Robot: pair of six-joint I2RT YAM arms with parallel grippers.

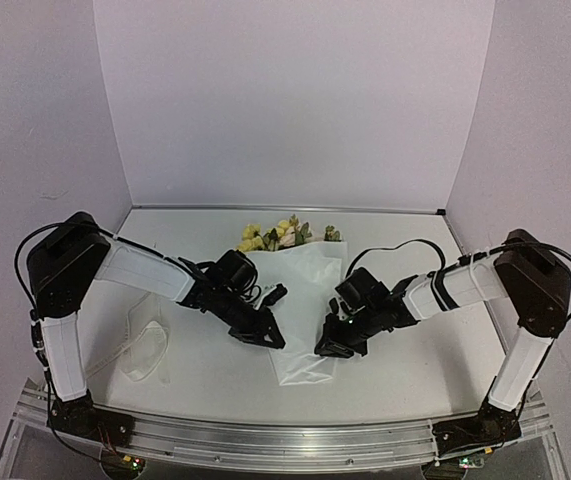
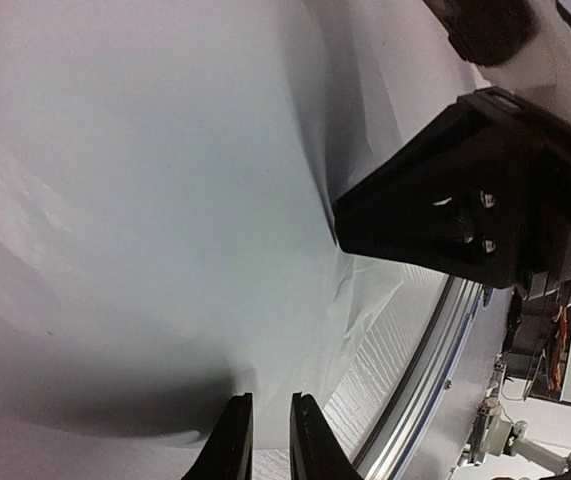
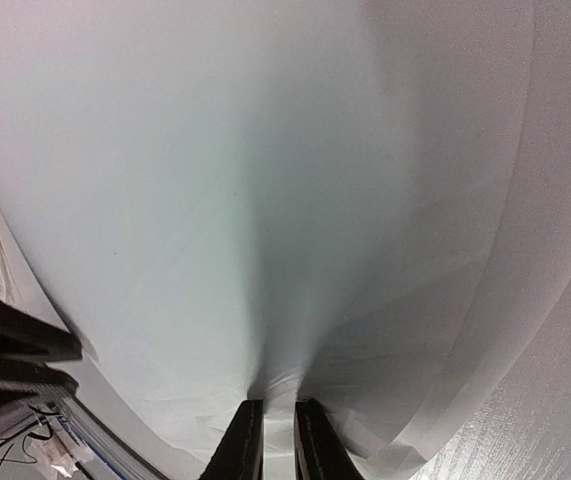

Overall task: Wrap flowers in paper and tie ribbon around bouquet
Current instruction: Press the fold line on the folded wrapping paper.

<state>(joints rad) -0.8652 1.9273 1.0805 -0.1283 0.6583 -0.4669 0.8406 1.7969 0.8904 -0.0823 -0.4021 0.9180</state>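
At the near side of the table [image 1: 415, 375], the right pincer [image 3: 278, 405] pinches gathered creases of the paper [image 1: 305, 290]; the left pincer [image 2: 270, 400] meets the sheet's opposite edge, fingers a sliver apart, its grip impossible to tell. Left of them lies the ribbon [image 1: 145, 345]. Farther back, the flowers [image 1: 275, 235] poke past the paper's far edge, seen only from above

White paper [image 1: 305, 310] lies wrapped around the flowers [image 1: 275, 236], yellow and cream blooms showing at its far end. The sheer ribbon [image 1: 145, 345] lies apart, left.
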